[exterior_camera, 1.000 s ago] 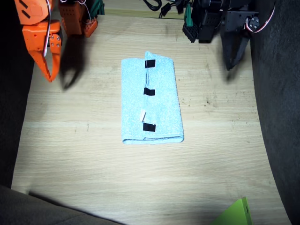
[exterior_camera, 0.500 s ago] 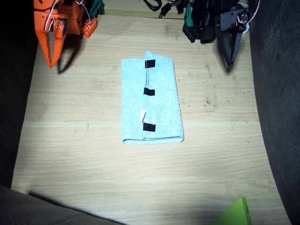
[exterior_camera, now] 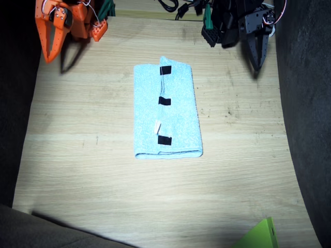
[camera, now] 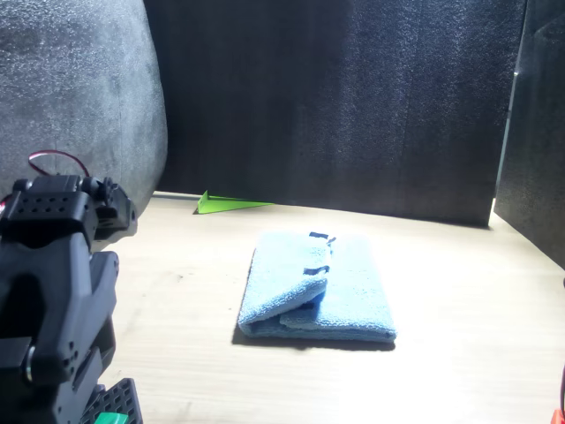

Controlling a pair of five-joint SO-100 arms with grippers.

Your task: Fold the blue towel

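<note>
At the bottom right of the fixed view I see a green corner (exterior_camera: pixel 260 235) poking in. The blue towel (exterior_camera: pixel 166 109) lies in the middle of the wooden table (exterior_camera: pixel 93 175), already folded, with black tape marks (exterior_camera: pixel 164 101) down it. At the top left, my right gripper (exterior_camera: pixel 50 39) looks shut and holds nothing. At the top right, my left gripper (exterior_camera: pixel 257 50) looks shut and empty too. I think the loose top layer could flop open, because nothing holds it down.
</note>
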